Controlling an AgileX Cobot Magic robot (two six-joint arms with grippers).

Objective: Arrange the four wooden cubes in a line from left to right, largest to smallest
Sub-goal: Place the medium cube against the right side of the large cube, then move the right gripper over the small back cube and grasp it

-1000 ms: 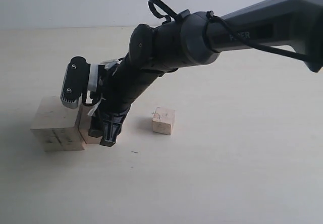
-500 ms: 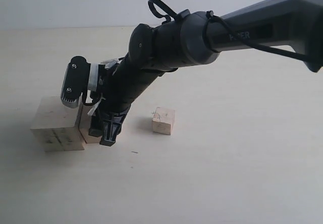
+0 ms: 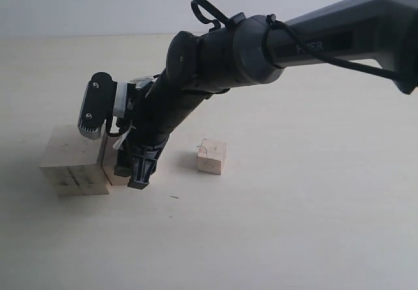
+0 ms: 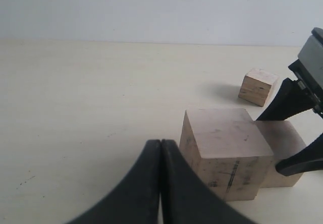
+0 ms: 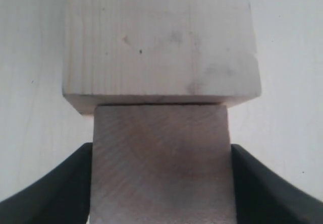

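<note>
The largest wooden cube [image 3: 68,159] rests on the table at the left. Pressed against its right side is the second-largest cube [image 3: 111,169]. My right gripper [image 3: 130,177] reaches across from the right and is shut on that cube, one finger on each side. The right wrist view shows this cube [image 5: 161,163] between the fingers [image 5: 60,193], flush against the largest cube [image 5: 161,37]. A small cube [image 3: 211,156] sits alone further right. A fourth cube is hidden. My left gripper [image 4: 161,146] is shut and empty, held well above the table.
The pale tabletop [image 3: 294,225] stretches bare to the right and front. The right arm's dark body [image 3: 222,61] spans the scene above the cubes. The wall edge runs along the back.
The right gripper's tips have stayed still with the second-largest cube against the largest one. Nothing has moved.
</note>
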